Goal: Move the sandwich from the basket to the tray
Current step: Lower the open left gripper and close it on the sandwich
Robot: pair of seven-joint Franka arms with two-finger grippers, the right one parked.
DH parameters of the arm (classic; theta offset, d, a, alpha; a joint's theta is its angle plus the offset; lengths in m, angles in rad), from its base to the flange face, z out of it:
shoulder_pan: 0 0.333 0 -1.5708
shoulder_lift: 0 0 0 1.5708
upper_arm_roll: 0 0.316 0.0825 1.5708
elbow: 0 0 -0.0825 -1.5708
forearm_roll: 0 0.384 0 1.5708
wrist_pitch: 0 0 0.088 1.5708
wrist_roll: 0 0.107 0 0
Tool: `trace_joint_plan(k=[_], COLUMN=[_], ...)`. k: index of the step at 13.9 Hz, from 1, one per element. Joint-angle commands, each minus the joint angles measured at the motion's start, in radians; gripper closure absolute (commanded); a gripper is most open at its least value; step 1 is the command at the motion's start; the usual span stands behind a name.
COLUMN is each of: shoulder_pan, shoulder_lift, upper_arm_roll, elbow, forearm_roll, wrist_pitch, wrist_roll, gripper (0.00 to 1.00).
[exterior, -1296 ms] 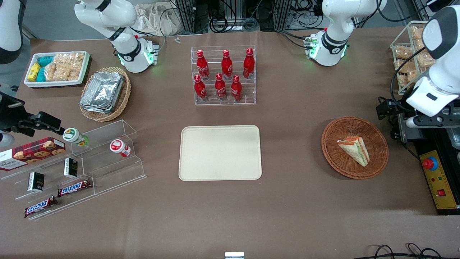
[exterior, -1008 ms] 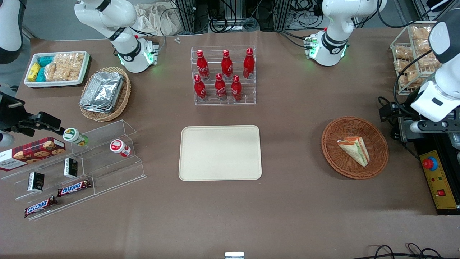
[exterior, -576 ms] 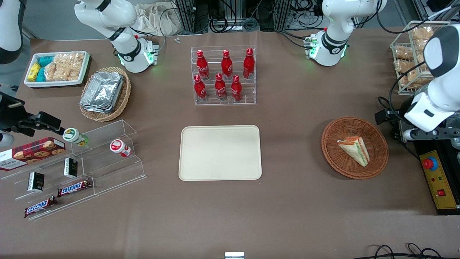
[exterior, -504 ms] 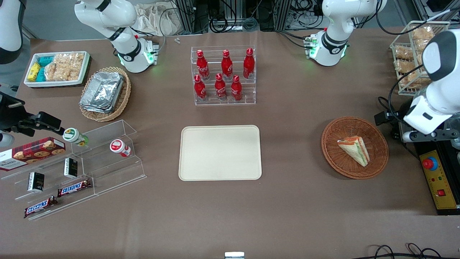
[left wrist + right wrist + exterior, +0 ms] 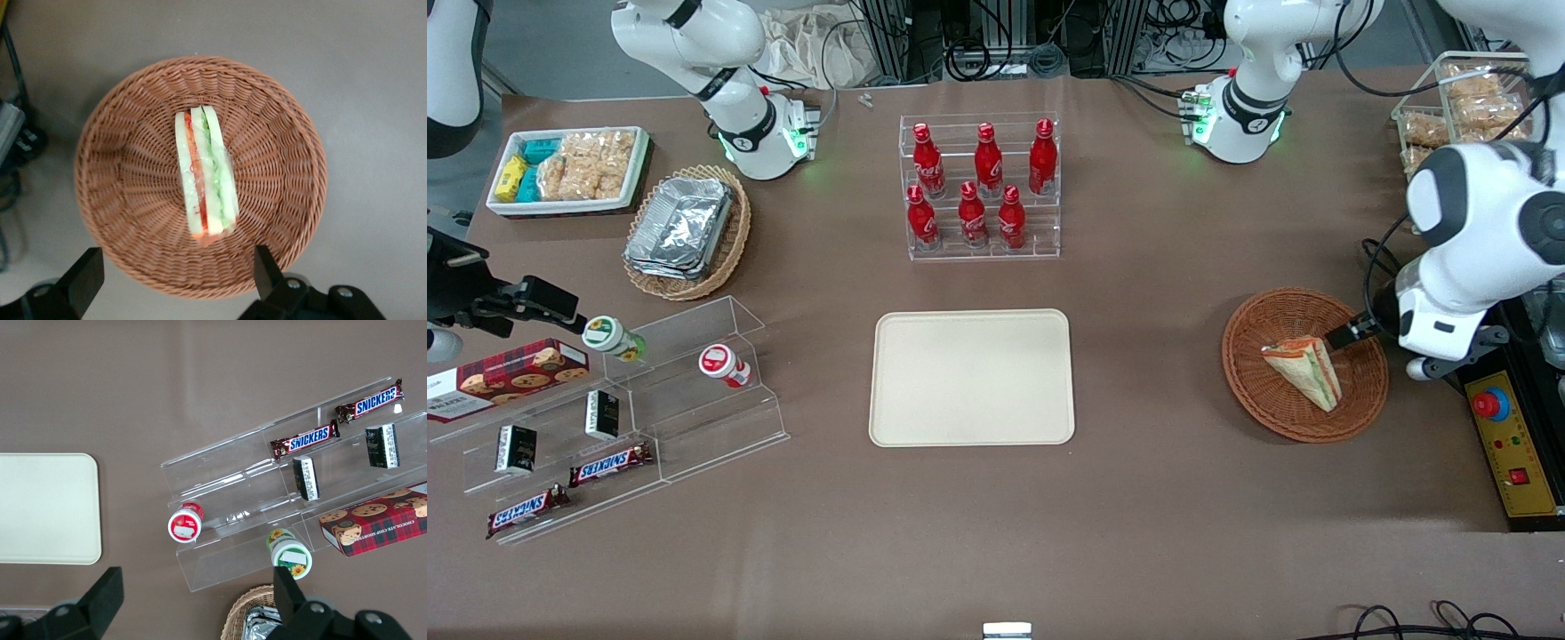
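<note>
The sandwich [image 5: 1304, 370], a pale wedge with red and green filling, lies in the reddish-brown wicker basket [image 5: 1263, 400] toward the working arm's end of the table. It also shows in the left wrist view [image 5: 204, 177], in the middle of the basket [image 5: 120, 160]. My gripper [image 5: 1356, 331] hangs open above the basket's rim, beside the sandwich and clear of it; its two fingers [image 5: 85, 279] stand wide apart with nothing between them. The cream tray [image 5: 971, 377] lies bare at the table's middle.
A clear rack of red bottles [image 5: 980, 188] stands farther from the camera than the tray. A wire rack of snack bags [image 5: 1449, 116] and a control box with a red button [image 5: 1491, 404] stand beside the basket at the table's edge.
My gripper has come down toward the basket and now hangs over its rim. The sandwich, basket and tray have not moved.
</note>
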Motion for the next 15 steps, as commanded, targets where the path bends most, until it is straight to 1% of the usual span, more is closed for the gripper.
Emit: trace_joint_plan(k=[1, 5, 8, 11, 12, 13, 14, 15], shoulder_pan=[0.001, 0.002, 0.002, 0.001, 0.001, 0.002, 0.001, 0.001], shoulder_lift=[0.065, 0.127, 0.144, 0.173, 0.178, 0.179, 0.179, 0.179], upper_arm_roll=[-0.006, -0.006, -0.006, -0.006, -0.006, -0.006, -0.006, -0.006], elbow=[-0.012, -0.021, -0.079, -0.082, -0.081, -0.078, -0.075, -0.067], forearm_roll=[-0.004, -0.004, -0.004, -0.004, -0.004, -0.004, -0.004, -0.004], wrist_pitch=[0.083, 0.169, 0.256, 0.276, 0.279, 0.278, 0.278, 0.272], wrist_roll=[-0.138, -0.225, -0.281, -0.296, -0.298, -0.302, -0.308, -0.319], gripper=[0.0, 0.0, 0.0, 0.0, 0.02, 0.07, 0.18, 0.35])
